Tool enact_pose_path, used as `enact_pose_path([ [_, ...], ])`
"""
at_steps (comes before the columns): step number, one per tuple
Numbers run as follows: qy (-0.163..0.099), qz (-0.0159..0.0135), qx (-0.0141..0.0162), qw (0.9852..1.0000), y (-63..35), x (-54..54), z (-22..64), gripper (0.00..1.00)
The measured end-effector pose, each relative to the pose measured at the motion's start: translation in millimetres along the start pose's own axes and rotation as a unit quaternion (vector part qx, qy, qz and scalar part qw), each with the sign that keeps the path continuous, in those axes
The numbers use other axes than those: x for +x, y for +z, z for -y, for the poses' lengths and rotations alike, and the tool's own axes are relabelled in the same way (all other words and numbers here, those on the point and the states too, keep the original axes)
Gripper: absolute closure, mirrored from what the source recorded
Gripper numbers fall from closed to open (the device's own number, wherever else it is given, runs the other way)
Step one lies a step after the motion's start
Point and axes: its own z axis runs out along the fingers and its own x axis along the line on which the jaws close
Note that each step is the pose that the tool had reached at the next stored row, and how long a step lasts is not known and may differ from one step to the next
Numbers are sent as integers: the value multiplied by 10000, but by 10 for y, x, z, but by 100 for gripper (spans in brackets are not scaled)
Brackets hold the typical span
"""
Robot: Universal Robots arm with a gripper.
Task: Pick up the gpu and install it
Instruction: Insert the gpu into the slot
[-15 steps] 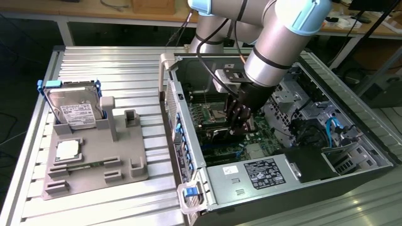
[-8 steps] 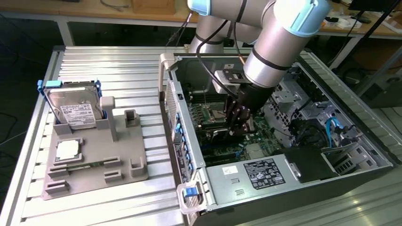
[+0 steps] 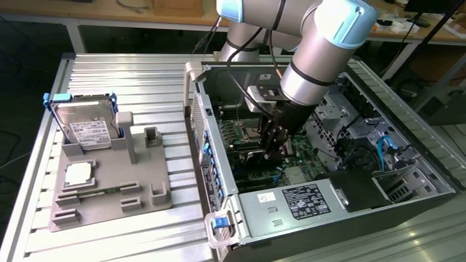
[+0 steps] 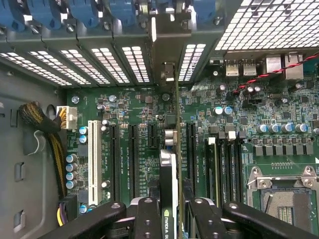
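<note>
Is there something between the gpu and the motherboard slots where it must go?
Nothing visible. The gripper holds the gpu edge-on over the motherboard; the slots beside it are empty. The slot directly under the gpu is hidden.

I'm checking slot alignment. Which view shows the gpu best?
The wrist view: the gpu stands edge-on, clamped in the gripper, over the motherboard. In the exterior view the arm and gripper largely hide it inside the case.

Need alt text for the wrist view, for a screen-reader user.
The black end effector grips a thin flat black expansion card edge-on above the green motherboard inside a computer case. A long white slot lies to one side of the card and an empty silver-framed processor socket to the other.
</note>
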Motion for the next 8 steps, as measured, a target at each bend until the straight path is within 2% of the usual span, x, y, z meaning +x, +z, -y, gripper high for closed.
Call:
enact_pose_path([
  [8,0,0,0,10000,0,0,0,73],
])
